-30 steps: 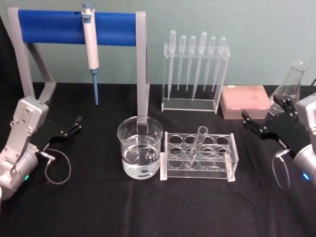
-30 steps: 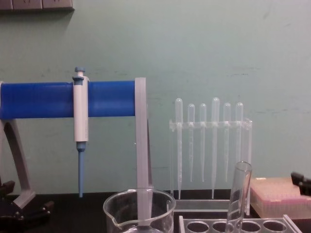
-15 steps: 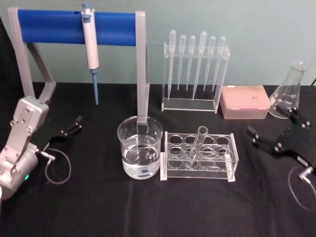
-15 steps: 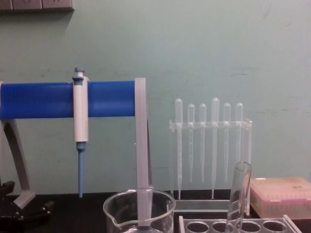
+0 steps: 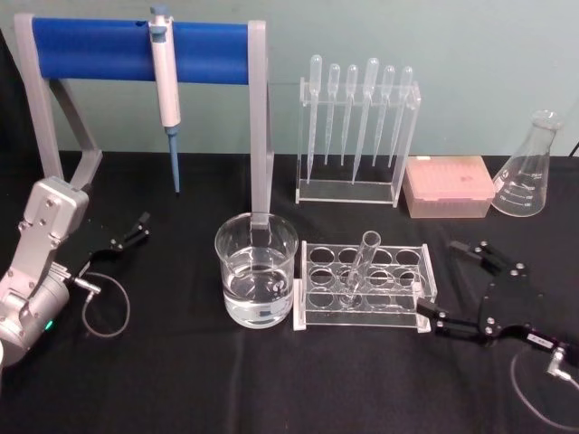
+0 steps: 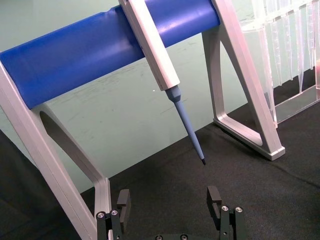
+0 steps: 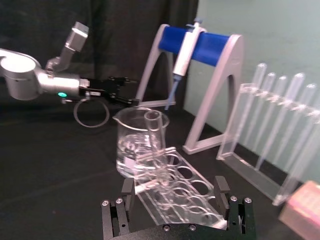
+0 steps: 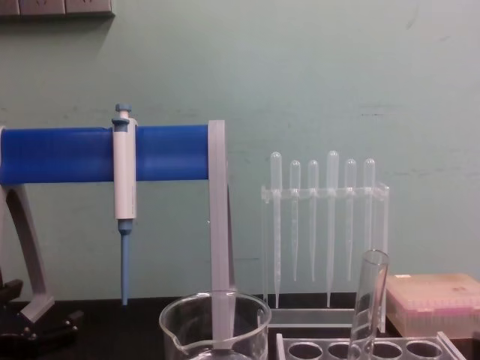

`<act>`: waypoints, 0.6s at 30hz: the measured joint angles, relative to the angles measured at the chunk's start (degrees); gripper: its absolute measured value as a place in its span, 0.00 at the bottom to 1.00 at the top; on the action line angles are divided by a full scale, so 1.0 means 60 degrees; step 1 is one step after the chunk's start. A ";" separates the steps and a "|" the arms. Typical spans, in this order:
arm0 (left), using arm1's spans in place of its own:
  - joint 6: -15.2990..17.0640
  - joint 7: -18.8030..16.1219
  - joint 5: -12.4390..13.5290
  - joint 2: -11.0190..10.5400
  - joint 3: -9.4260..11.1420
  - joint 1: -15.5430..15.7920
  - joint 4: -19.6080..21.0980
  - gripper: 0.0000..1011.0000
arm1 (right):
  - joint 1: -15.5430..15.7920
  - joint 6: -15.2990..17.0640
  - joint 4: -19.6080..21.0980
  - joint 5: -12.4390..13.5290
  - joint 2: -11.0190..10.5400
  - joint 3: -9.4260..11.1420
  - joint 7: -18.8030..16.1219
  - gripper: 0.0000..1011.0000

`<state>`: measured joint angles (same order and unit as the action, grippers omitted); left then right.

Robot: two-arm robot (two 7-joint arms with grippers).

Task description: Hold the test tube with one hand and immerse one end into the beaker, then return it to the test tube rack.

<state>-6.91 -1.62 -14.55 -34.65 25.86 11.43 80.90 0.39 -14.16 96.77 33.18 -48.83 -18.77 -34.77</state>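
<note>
The test tube (image 5: 364,262) leans in a clear acrylic rack (image 5: 418,287) at mid table, mouth up; it also shows in the chest view (image 8: 368,300) and the right wrist view (image 7: 155,139). The beaker (image 5: 256,280), holding clear liquid, stands just left of the rack (image 7: 131,142) (image 8: 215,324). My right gripper (image 5: 442,281) is open, well above the table beside the rack's right end, its fingers pointing at the rack (image 7: 174,187). My left gripper (image 5: 137,228) rests at the far left, open and holding nothing (image 6: 169,200).
A blue-barred stand (image 5: 136,50) holds a white-and-blue micropipette (image 5: 166,90) behind the beaker. A rack of plastic pipettes (image 5: 357,127), a pink tip box (image 5: 448,185) and a conical flask (image 5: 529,167) line the back. A black cloth covers the table.
My right gripper has swung from near the flask at the right edge and forward to the rack's right end, turning its fingers toward the rack. The left arm has not moved.
</note>
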 joint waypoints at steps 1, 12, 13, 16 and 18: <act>0.0000 0.0000 -0.0001 0.0000 0.0000 0.0000 0.0000 0.99 | -0.0082 0.0104 -0.0053 0.0056 0.0052 -0.0044 -0.0102 0.99; 0.0000 0.0000 0.0000 0.0000 0.0000 0.0000 0.0000 0.99 | -0.1187 0.1172 -0.0575 -0.0265 0.0828 -0.0656 -0.0664 0.99; 0.0000 0.0000 0.0000 0.0001 0.0000 0.0000 0.0000 0.99 | -0.1298 0.1234 -0.0625 -0.0364 0.0922 -0.0706 -0.0700 0.99; 0.0000 0.0000 0.0000 0.0000 0.0000 0.0000 0.0000 0.99 | -0.1490 0.1270 -0.0713 -0.0564 0.1091 -0.0801 -0.0741 0.99; 0.0000 0.0000 0.0000 0.0000 0.0000 0.0000 0.0000 0.99 | -0.1567 0.1260 -0.0753 -0.0660 0.1176 -0.0836 -0.0746 0.99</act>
<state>-6.90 -1.62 -14.55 -34.65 25.86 11.43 80.90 -9.01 -6.59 92.25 29.21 -41.78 -23.78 -39.24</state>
